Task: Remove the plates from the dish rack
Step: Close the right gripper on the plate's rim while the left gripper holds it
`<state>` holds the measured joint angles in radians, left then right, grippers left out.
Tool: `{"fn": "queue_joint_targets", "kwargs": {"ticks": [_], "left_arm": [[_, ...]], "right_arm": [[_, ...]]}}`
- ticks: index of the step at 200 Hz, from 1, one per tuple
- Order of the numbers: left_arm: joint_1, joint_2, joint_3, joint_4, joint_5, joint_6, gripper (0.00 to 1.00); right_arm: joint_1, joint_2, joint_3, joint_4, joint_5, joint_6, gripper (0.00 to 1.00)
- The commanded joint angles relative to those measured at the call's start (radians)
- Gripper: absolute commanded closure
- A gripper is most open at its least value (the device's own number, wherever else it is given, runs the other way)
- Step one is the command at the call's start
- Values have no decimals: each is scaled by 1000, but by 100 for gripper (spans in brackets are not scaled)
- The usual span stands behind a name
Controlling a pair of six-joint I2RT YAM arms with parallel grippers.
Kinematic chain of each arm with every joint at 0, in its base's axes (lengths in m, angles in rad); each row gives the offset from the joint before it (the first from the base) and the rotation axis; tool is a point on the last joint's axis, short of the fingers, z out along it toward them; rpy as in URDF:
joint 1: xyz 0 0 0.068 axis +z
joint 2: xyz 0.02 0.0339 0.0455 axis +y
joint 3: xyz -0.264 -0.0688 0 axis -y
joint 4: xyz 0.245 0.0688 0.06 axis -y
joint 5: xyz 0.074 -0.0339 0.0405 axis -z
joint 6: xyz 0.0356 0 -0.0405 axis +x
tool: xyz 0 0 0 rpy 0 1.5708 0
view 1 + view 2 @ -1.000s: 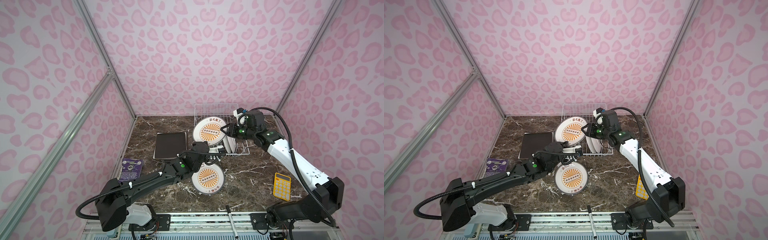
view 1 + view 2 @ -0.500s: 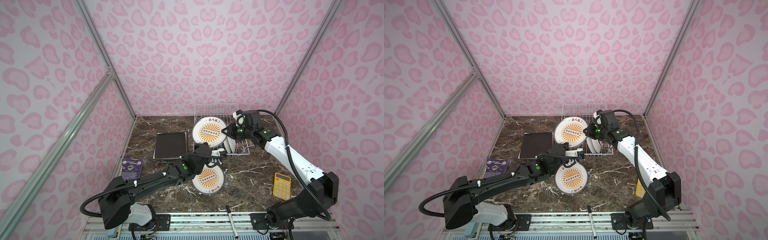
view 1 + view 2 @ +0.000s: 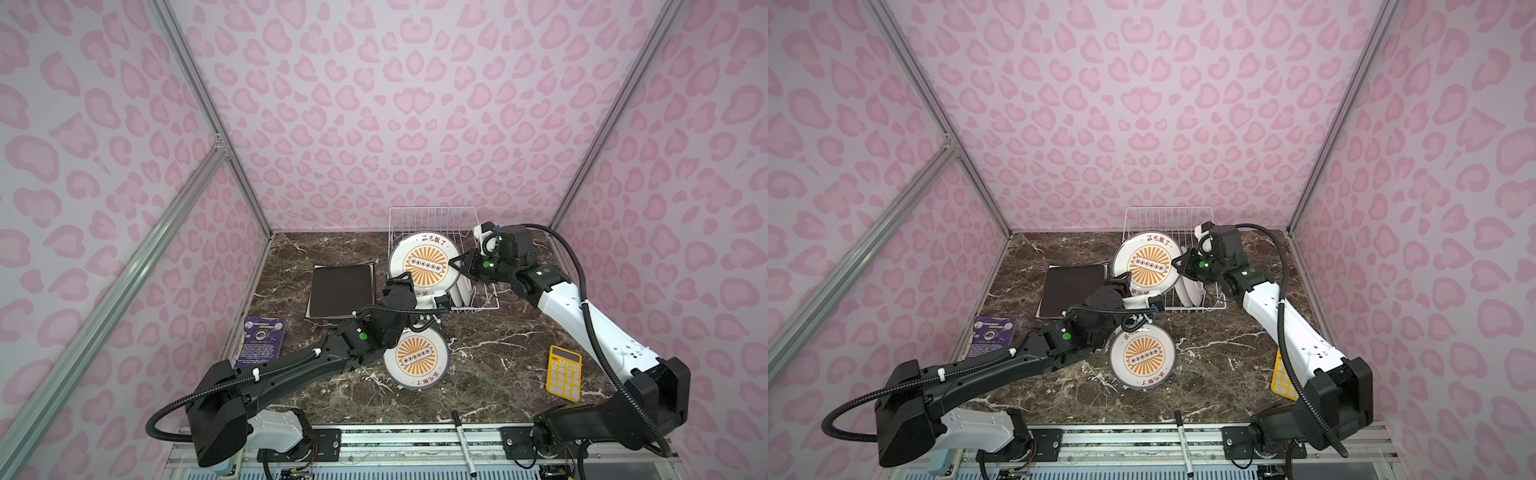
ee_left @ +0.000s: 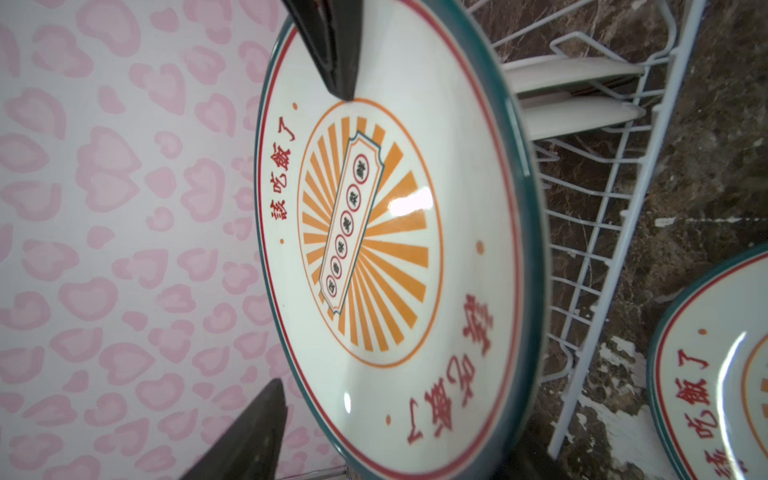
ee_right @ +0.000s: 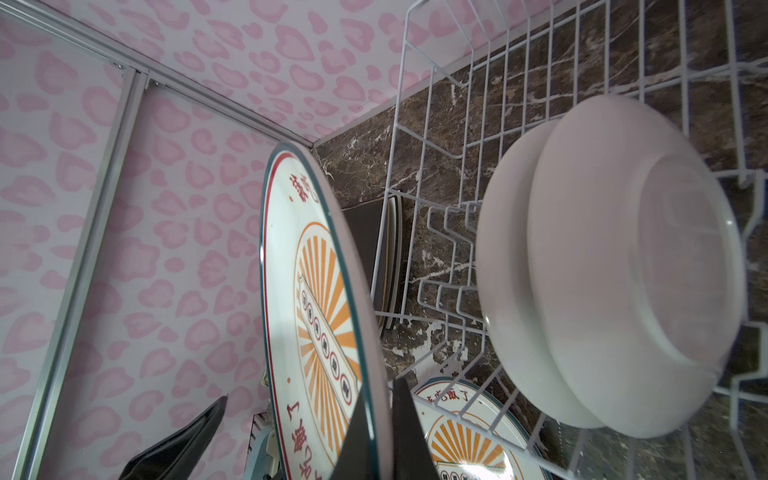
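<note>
A round sunburst plate [image 3: 424, 264] [image 3: 1144, 266] is held upright above the left side of the white wire dish rack [image 3: 432, 216] [image 3: 1167, 216]. My right gripper [image 3: 460, 264] [image 5: 382, 432] is shut on its right rim. My left gripper [image 3: 422, 301] [image 4: 395, 436] is open at the plate's lower rim, one finger [image 4: 257, 432] clear of the face [image 4: 374, 232]. Two white plates [image 5: 623, 291] [image 3: 463, 291] stand in the rack, backs showing. Another sunburst plate [image 3: 415, 357] [image 3: 1142, 353] lies flat on the table. A dark square plate [image 3: 340, 291] lies left of the rack.
A yellow calculator [image 3: 563, 372] lies at the right front beside the right arm. A purple booklet [image 3: 262, 340] lies by the left wall, and a black marker [image 3: 465, 440] lies on the front rail. Pink patterned walls close in three sides of the marble table [image 3: 498, 340].
My right gripper has shut on the upright sunburst plate's right rim. My left gripper, shut on that plate's lower rim before, has opened and let go.
</note>
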<state>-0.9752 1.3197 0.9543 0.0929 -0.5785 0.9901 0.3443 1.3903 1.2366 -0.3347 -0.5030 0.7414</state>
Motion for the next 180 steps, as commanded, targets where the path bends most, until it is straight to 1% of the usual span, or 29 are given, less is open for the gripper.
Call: {"fn": "queue_joint_targets", "kwargs": {"ticks": [1,22,40,59,83,103,122,136,145,180], "left_arm": [[-2,-24,-10,77,32,-43,26],[0,-47,-21,105,52,-77,25],[6,-65,-21,128,82,-134,25],[12,-82,14,72,126,-222,25],[37,-116,53,52,211,-380,25],[80,-126,114,-1,255,-581,23],[141,-131,160,-50,345,-799,23],[191,-131,169,-56,397,-943,18],[223,-127,184,-73,451,-1028,18],[347,-85,232,-131,596,-1348,18]], "right_arm": [[-30,-39,-48,132,43,59,100],[-68,-86,-111,194,78,108,100],[-95,-117,-154,224,92,132,100],[-115,-135,-180,228,103,142,100],[-125,-146,-194,221,96,142,100],[-126,-147,-201,224,100,144,100],[-127,-139,-196,231,87,145,100],[-126,-134,-189,234,69,144,100],[-127,-133,-190,239,58,143,100],[-127,-121,-187,253,-7,137,100]]}}
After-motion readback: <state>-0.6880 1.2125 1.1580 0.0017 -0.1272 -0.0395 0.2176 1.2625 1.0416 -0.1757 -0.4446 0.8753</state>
